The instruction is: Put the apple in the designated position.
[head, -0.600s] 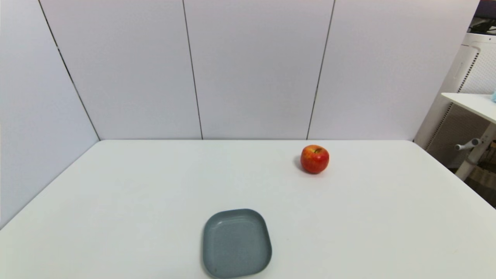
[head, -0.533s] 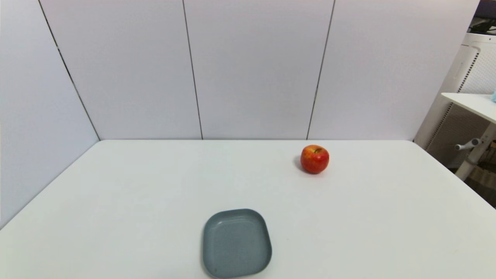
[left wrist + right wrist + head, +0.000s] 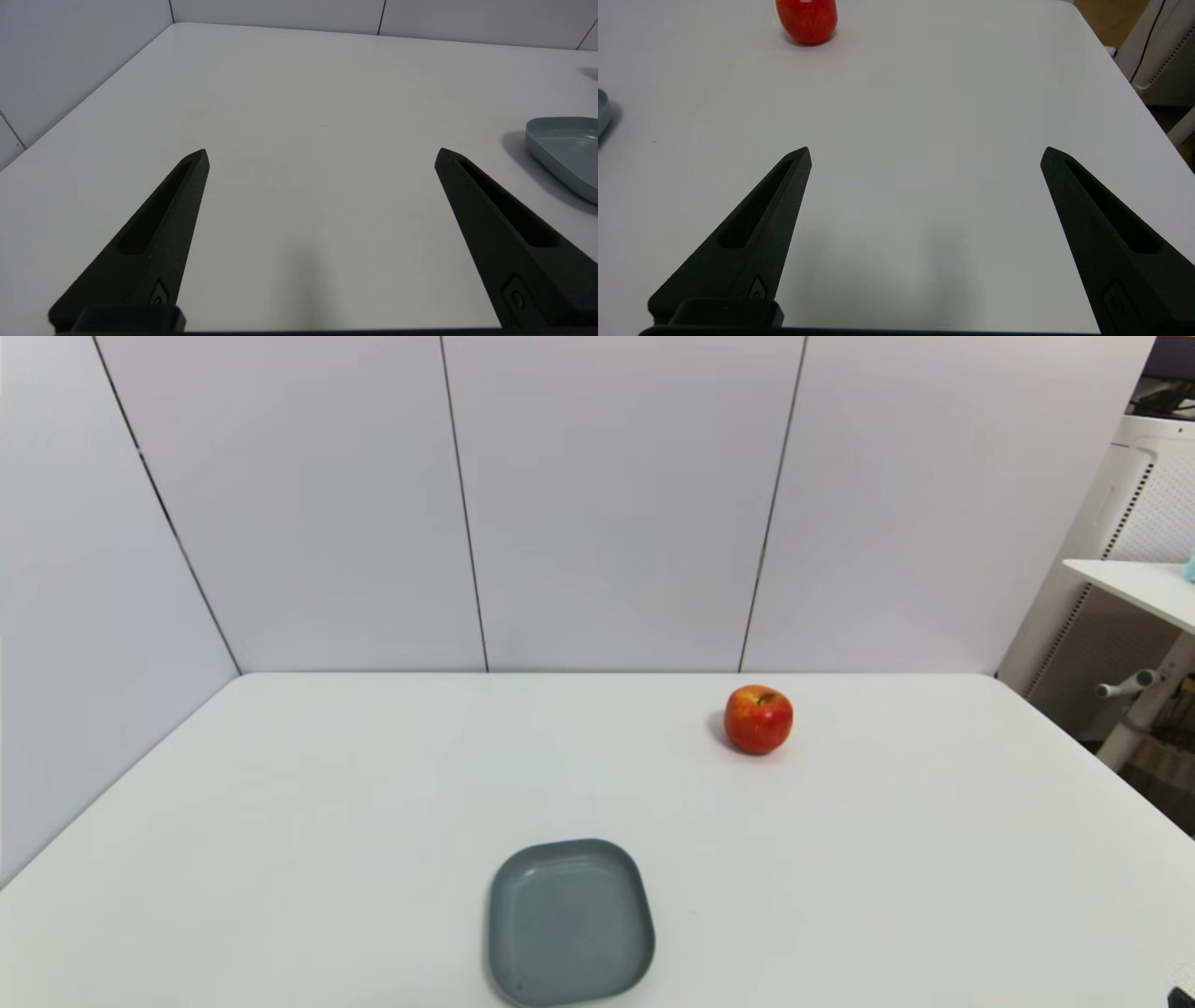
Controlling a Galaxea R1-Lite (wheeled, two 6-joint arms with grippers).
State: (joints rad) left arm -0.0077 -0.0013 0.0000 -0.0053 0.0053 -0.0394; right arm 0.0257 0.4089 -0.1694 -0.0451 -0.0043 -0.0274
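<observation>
Red apple point(image 3: 758, 719) w/ yellow-orange speckling, upright on white bench point(image 3: 373, 784), stem at top. Far right part of bench, short of the rear edge and the pale wall panels point(image 3: 616, 504). Nothing touching it. Bare white surface all round, no outline or marker anywhere on it.

Grey plate point(image 3: 569, 921), rounded-square, shallow rim, nothing on it. Near front edge of bench, roughly centre, well apart from apple and to its left.

Right gripper point(image 3: 924, 151) low over front right of bench, two long black fingers point(image 3: 756, 228) pointing toward apple point(image 3: 807, 18), far ahead of tips. Jaws spread wide, holding nothing, bare bench between them. Sliver of plate edge point(image 3: 601, 109) at side of right wrist view. In head view only a tiny dark speck at bottom right corner, possibly part of this arm; too small to be sure.

Left gripper point(image 3: 322, 151) low over front left of bench, not seen in head view. Jaws likewise spread wide, empty. Part of plate point(image 3: 565, 149) off to its right side, apart from fingers.

White furniture point(image 3: 1139, 579) beyond right end of bench.
</observation>
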